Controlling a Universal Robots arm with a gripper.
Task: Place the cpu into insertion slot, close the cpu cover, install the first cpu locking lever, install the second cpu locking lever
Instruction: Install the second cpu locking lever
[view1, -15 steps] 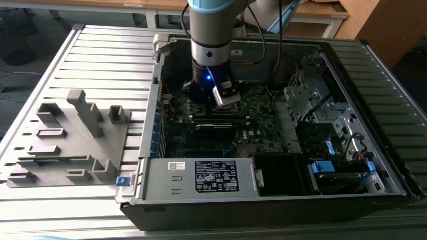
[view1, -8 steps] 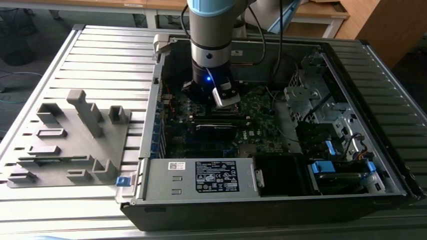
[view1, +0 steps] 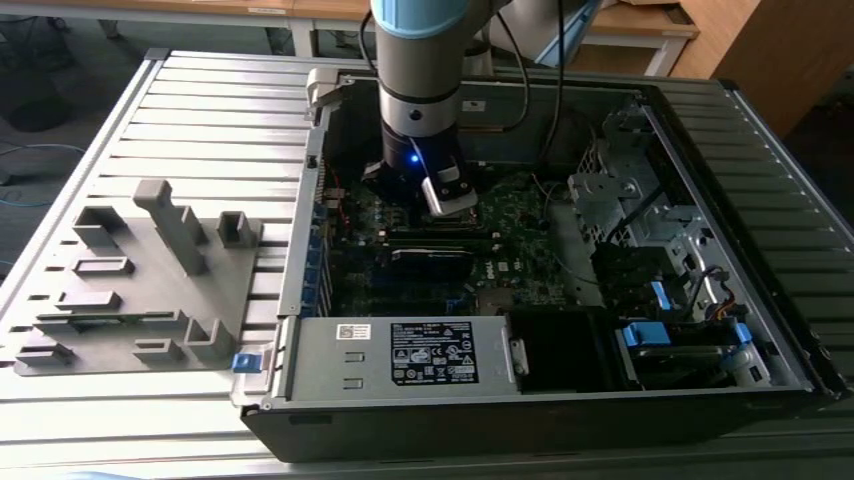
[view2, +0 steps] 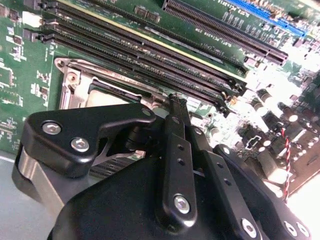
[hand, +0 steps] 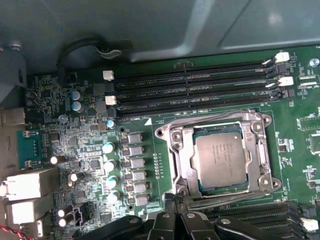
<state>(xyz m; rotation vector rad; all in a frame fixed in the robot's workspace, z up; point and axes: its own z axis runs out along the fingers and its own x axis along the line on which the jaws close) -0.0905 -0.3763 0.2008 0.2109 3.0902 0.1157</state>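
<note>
Grey fixture tray (view1: 134, 280) beside open computer case (view1: 534, 400).

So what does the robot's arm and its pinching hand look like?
The arm is a fat round tube, silver-grey with a light blue band on top and a little blue light glowing lower down. Black cables hang beside it. The gripper is black, made of flat linked bars joined by shiny silver bolts.
</note>
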